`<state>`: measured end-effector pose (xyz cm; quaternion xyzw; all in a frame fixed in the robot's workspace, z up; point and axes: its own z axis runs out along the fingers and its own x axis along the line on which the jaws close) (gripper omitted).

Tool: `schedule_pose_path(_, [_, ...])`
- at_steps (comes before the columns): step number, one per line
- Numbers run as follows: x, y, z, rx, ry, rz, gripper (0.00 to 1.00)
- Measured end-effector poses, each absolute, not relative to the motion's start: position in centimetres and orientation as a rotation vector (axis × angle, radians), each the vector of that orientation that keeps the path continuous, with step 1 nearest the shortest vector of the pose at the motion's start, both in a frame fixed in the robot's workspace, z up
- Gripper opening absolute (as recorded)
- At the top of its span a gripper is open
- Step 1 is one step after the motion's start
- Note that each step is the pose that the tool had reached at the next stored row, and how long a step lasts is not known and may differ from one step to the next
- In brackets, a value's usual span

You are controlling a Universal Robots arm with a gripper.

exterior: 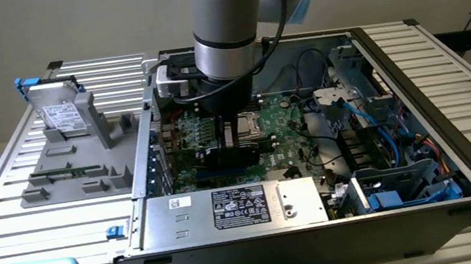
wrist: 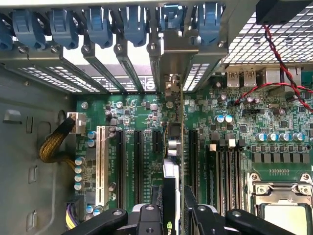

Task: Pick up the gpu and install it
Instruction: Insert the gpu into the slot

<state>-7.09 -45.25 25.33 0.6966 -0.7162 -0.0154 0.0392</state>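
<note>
My gripper (exterior: 238, 139) reaches down into the open computer case (exterior: 408, 85), over the green motherboard (exterior: 284, 126). It is shut on the gpu (exterior: 236, 157), a black card standing on edge just above the board. In the wrist view the gpu (wrist: 177, 147) shows edge-on as a thin strip running from my gripper (wrist: 173, 213) to its metal end bracket (wrist: 172, 54) at the case's rear wall. The card stands over the gap between two black expansion slots (wrist: 138, 161), close to the board; whether it is seated I cannot tell.
A silver hard drive (exterior: 60, 115) leans on a grey fixture (exterior: 71, 170) at the exterior view's left. The power supply (exterior: 235, 208) fills the case's near side. Blue slot latches (wrist: 98, 24), a white slot (wrist: 101, 161), red wires (wrist: 279, 58) and the processor socket (wrist: 283, 205) surround the card.
</note>
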Motion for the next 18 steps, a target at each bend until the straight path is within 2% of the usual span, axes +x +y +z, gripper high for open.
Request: schedule_pose_path(18, [-7.14, -45.09, 25.12, 2.135, -2.196, -0.047, 0.28])
